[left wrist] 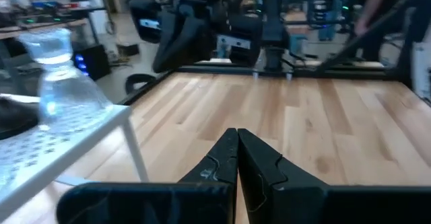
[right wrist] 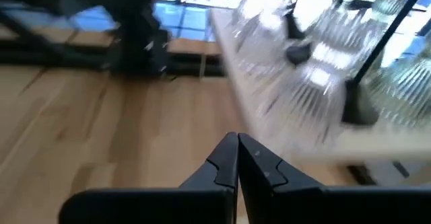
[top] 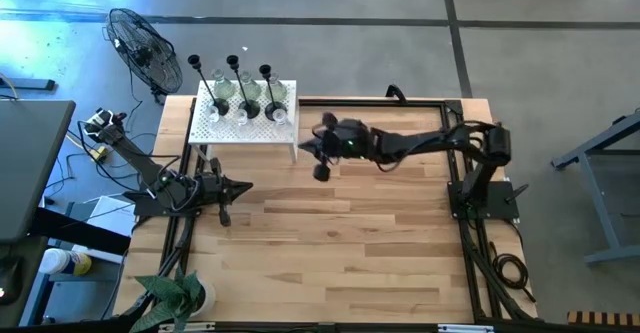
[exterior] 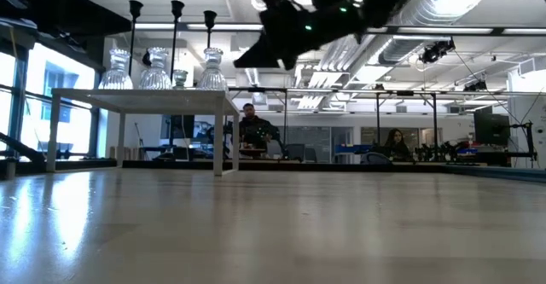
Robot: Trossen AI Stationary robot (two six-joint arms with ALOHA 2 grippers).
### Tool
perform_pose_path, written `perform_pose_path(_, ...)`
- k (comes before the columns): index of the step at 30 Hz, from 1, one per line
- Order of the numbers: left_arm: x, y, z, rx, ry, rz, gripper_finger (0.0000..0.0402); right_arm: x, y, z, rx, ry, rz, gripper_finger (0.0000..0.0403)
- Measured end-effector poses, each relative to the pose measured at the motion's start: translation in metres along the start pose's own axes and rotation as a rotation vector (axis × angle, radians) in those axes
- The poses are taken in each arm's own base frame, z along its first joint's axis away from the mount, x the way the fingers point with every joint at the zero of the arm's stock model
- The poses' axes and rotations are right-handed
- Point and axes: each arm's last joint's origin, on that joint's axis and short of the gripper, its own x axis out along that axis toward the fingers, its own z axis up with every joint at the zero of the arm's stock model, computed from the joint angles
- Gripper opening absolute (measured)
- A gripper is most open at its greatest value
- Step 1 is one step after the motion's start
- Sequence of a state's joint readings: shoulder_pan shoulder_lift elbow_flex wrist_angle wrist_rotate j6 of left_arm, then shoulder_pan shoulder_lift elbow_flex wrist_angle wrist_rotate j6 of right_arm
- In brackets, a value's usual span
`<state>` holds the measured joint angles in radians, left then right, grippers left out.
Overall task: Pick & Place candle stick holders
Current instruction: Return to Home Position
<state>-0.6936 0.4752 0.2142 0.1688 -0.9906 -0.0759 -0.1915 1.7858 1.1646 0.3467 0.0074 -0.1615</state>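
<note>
Three black candle stick holders (top: pixel 246 85) with thin stems stand on their round bases on a white perforated stand (top: pixel 210 128) at the table's far left. Several squat clear-glass holders (top: pixel 222 88) stand among them. In the low view the black cup tops (exterior: pixel 177 9) rise above the glass ones (exterior: pixel 154 69). My right gripper (top: pixel 306 145) is shut and empty, raised above the table just right of the stand; it also shows in the low view (exterior: pixel 246 60) and in its own wrist view (right wrist: pixel 237 143). My left gripper (top: pixel 248 185) is shut and empty, raised over the table on the near side of the stand.
A black wire-cage fan (top: pixel 145 48) stands on the floor beyond the table's far left corner. A potted plant (top: pixel 175 295) sits at the near left corner. Bare wood (top: pixel 350 243) stretches across the table's middle and near side. People sit in the room behind (exterior: pixel 249 124).
</note>
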Motion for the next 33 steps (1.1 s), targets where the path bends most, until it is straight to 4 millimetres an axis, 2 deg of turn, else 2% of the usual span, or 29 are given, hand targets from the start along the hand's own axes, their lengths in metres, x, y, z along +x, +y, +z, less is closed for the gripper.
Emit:
perform_pose_path(3,0.000,-0.001,-0.001,0.004,0.010,-0.058,0.0001,-0.024,0.005,-0.014,0.001,-0.038,0.033,0.0000)
perform_pose_path(9,0.013,0.010,0.001,-0.014,0.018,-0.136,0.0001,-0.089,0.010,-0.041,0.026,-0.090,0.066,0.0000)
perform_pose_path(15,0.033,0.036,0.002,-0.019,0.023,-0.105,0.0000,-0.157,0.010,-0.054,0.029,-0.176,0.075,0.0000)
perform_pose_path(19,0.036,0.052,0.005,-0.009,0.004,-0.087,0.0000,-0.196,0.009,-0.067,0.055,-0.240,0.094,0.0000)
perform_pose_path(25,0.027,0.064,0.008,0.000,-0.022,-0.045,0.0000,-0.233,0.010,-0.086,0.081,-0.291,0.068,0.0000)
perform_pose_path(33,0.005,0.070,0.009,0.010,-0.069,-0.029,0.0000,-0.254,0.011,-0.099,0.093,-0.238,0.046,0.0000)
